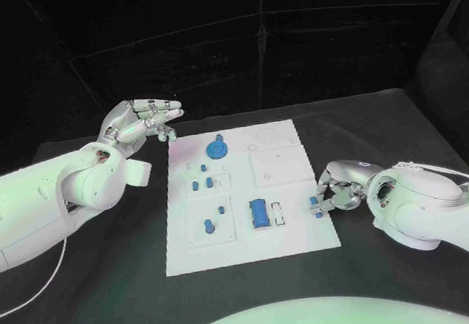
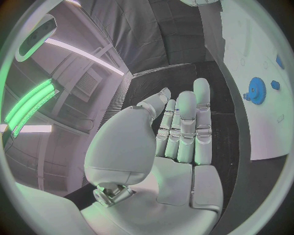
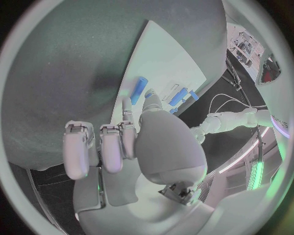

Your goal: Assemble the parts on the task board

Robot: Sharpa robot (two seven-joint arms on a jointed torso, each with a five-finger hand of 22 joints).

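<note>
Right hand (image 1: 332, 194) pinching blue part (image 1: 316, 205), task board (image 1: 300, 237) edge

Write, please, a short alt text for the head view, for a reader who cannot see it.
A white task board lies on a black table, bearing small blue parts, among them a blue gear. The right hand rests at the board's right edge by a small blue part; the left hand hangs empty past its far left corner.

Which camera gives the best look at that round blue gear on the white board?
The head view: the blue gear sits unobstructed near the task board's far end. The left wrist view catches it bent at the rim. In the right wrist view I cannot pick it out.
</note>
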